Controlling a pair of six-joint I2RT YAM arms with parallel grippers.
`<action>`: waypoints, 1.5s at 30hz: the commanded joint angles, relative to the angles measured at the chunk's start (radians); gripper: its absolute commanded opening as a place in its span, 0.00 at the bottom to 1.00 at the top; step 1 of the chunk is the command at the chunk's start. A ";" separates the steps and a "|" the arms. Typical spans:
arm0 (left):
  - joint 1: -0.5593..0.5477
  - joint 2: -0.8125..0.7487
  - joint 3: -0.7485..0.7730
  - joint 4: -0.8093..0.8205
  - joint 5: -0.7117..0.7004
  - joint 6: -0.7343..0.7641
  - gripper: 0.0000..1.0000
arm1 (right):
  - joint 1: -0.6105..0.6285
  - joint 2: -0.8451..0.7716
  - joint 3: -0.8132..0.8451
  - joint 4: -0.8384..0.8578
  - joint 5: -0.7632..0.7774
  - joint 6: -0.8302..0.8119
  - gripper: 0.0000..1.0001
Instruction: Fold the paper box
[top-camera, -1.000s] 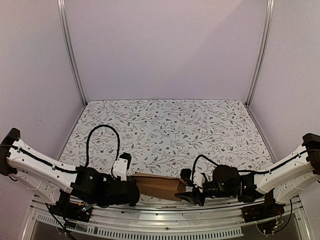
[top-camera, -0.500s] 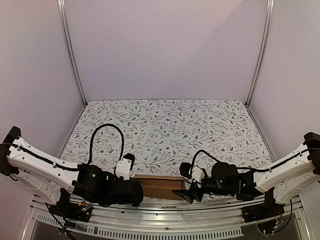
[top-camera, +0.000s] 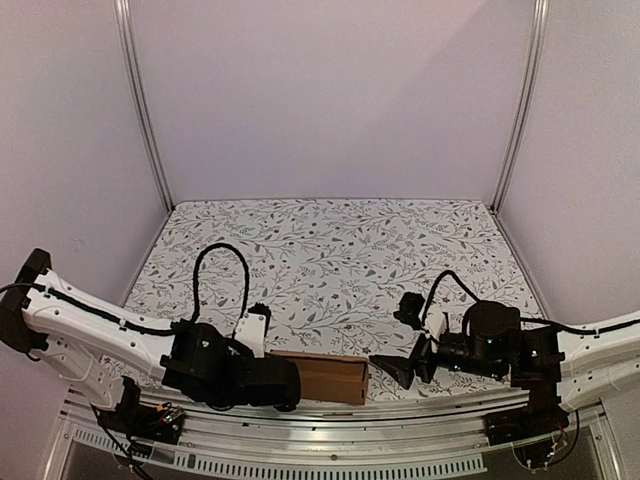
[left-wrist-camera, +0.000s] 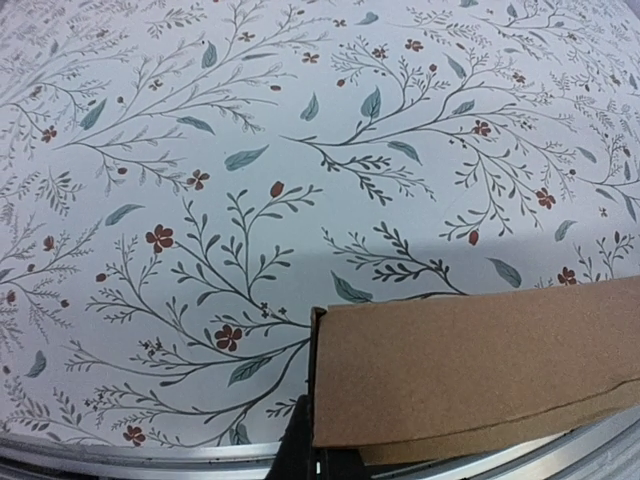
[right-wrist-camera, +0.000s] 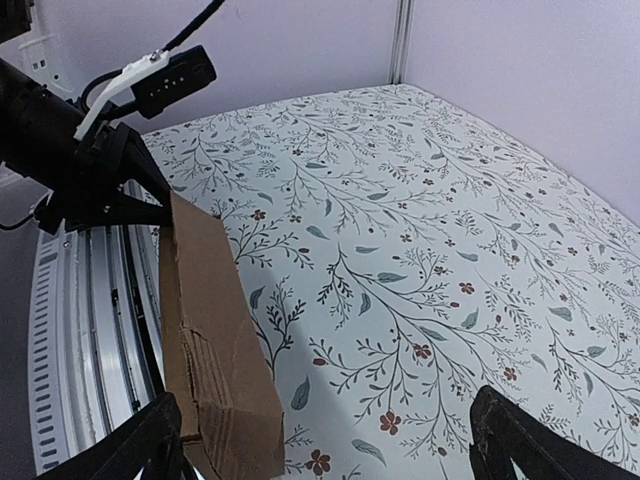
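Here there is one paper box (top-camera: 322, 378), a small oblong of plain brown cardboard, and it lies on its long side at the near edge of the flower-printed surface (top-camera: 330, 250), just behind the metal rail (top-camera: 330, 418) and between the two arms. Two end effectors are in view, one per arm. The left end effector (top-camera: 283, 383) is clenched on the left end of the box: from the right wrist its black fingers meet the far end of the carton (right-wrist-camera: 215, 330), and in the left wrist view the cardboard (left-wrist-camera: 470, 370) fills the lower right corner, with one dark finger (left-wrist-camera: 298, 450) showing at its cut edge; the second finger is hidden by the cardboard. The right end effector (top-camera: 392, 368) is released and holds nothing. It sits near the right end of the box but apart from it, a strip of printed cloth showing between them. In its own wrist view both fingers (right-wrist-camera: 130, 450) appear, one at each lower corner, spread wide, and the near end of the box lies just beside the left one; whether they touch cannot be told. That near end shows one creased flap seam. One black cable loops above each arm, two in all.
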 joint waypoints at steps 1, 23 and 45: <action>0.011 0.056 0.048 -0.124 0.008 -0.078 0.00 | -0.016 -0.123 0.015 -0.203 0.040 0.029 0.99; 0.023 0.164 0.181 -0.188 -0.014 -0.167 0.00 | -0.012 0.070 0.161 -0.382 -0.039 0.122 0.55; -0.020 0.178 0.204 -0.221 -0.062 -0.267 0.00 | 0.011 0.220 0.231 -0.386 0.086 0.101 0.11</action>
